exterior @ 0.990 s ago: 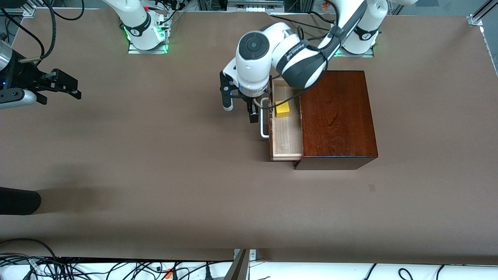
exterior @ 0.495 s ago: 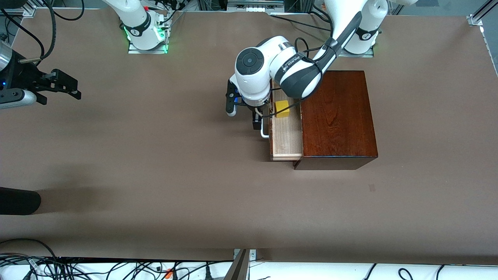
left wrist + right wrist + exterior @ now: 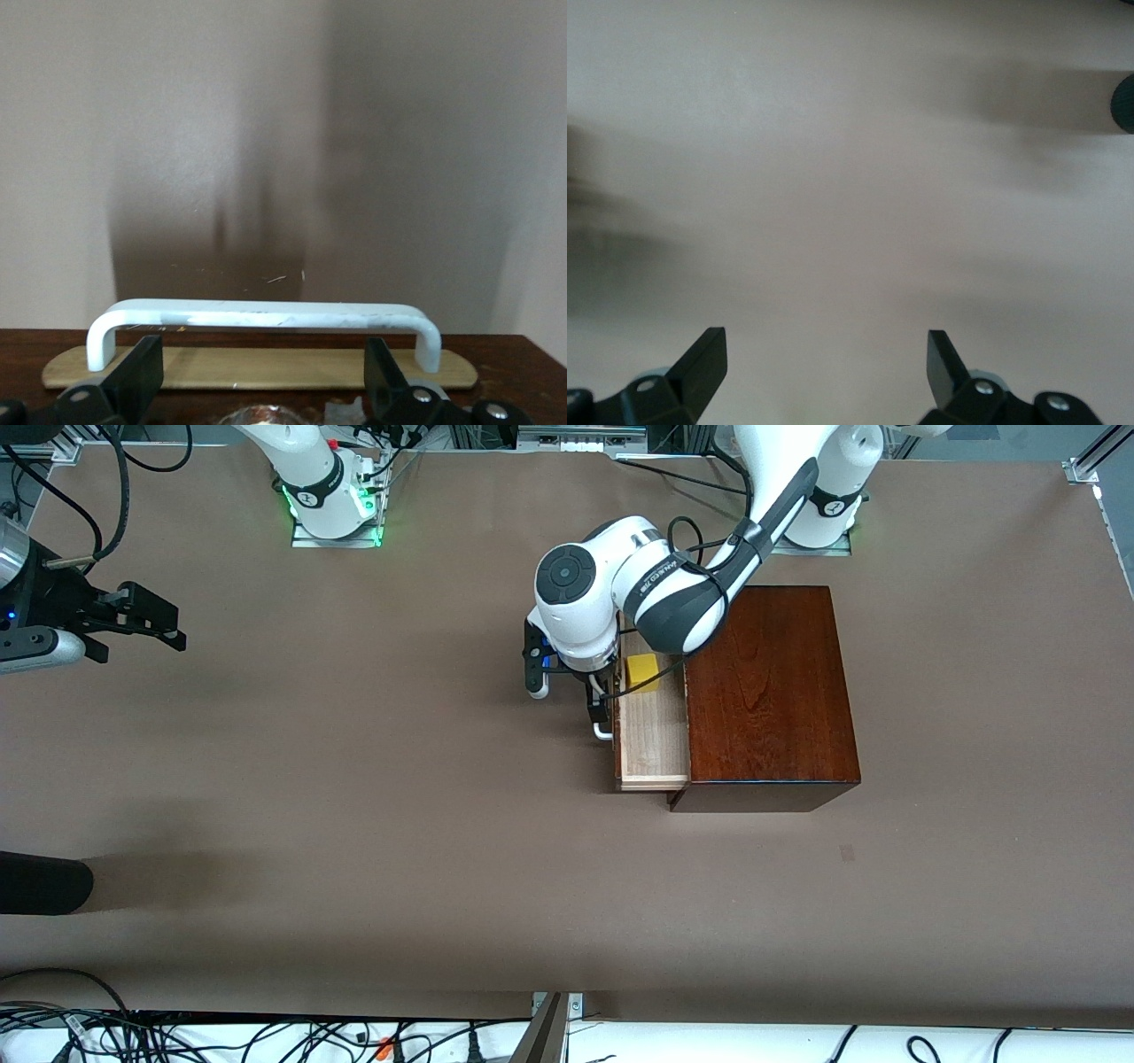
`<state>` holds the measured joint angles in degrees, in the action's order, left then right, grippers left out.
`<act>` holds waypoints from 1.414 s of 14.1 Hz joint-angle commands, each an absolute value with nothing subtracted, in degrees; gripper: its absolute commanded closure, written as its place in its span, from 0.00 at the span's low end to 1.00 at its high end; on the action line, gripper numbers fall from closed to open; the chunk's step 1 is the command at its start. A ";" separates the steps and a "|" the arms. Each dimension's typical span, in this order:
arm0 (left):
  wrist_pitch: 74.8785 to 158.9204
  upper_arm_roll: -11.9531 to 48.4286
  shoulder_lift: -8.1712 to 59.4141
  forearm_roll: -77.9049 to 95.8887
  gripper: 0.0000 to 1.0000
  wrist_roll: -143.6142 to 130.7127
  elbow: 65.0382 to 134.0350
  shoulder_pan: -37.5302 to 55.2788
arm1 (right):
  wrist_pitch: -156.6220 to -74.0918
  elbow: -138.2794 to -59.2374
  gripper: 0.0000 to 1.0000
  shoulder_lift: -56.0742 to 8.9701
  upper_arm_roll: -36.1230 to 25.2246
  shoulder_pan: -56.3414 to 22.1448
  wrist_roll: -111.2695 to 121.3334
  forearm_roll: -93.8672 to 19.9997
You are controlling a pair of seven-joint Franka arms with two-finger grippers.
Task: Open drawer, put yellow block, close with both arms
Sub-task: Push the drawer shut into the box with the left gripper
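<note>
The dark mahogany box (image 3: pixel 766 691) has its drawer (image 3: pixel 654 740) pulled out toward the right arm's end of the table. The yellow block (image 3: pixel 642 671) lies in the pale tray, partly hidden by the left arm's wrist. My left gripper (image 3: pixel 567 698) is open and low in front of the drawer, its black fingers apart along the white handle (image 3: pixel 603 732). In the left wrist view the handle (image 3: pixel 266 314) runs just ahead of the left gripper (image 3: pixel 263 367), with nothing between the fingers. My right gripper (image 3: pixel 168 627) waits open over bare table; the right wrist view shows its gripper (image 3: pixel 827 354) holding nothing.
A dark rounded object (image 3: pixel 44 881) juts in at the right arm's end of the table, nearer the front camera, and shows in the right wrist view as a dark object (image 3: pixel 1123 102). Loose cables (image 3: pixel 266 1036) run along the table's near edge.
The left gripper has come down and moved closer to the drawer's handle. The drawer, the block and the right arm have stayed where they were.
</note>
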<state>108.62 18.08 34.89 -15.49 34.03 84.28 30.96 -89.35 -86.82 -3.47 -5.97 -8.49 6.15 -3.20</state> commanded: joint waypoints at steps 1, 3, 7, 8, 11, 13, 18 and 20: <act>108.54 18.11 34.19 -18.80 0.00 36.19 84.99 30.77 | -88.51 -86.04 0.00 -3.52 -5.62 -8.61 5.01 -2.55; 108.63 18.02 33.93 -18.81 0.00 40.50 84.99 30.32 | -88.51 -86.04 0.00 -3.52 -5.62 -8.70 5.01 -2.64; 108.11 17.93 33.49 -18.90 0.00 42.80 85.16 27.95 | -88.51 -86.04 0.00 -3.52 -5.62 -8.70 4.92 -2.81; 108.02 17.93 33.14 -18.90 0.00 42.72 85.69 27.86 | -88.51 -85.96 0.00 -3.52 -5.62 -8.70 4.92 -2.81; 108.02 17.84 31.38 -18.90 0.00 42.71 87.79 25.06 | -88.51 -86.04 0.00 -3.52 -5.62 -8.70 4.92 -2.81; 108.02 17.84 30.50 -18.90 0.00 42.71 89.29 23.48 | -88.51 -86.04 0.00 -3.60 -5.62 -8.61 4.92 -2.81; 108.10 17.84 28.57 -18.90 0.00 42.63 92.37 20.39 | -88.51 -86.04 0.00 -3.60 -5.71 -8.61 4.83 -2.81; 108.19 17.93 28.21 -19.85 0.00 42.63 93.51 19.34 | -88.59 -85.96 0.00 -3.60 -5.80 -8.53 4.83 -2.81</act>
<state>108.36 18.72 31.40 -17.25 41.56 89.14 22.15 -89.34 -86.82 -3.47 -5.83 -8.52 5.82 -3.20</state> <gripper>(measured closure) 0.000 0.000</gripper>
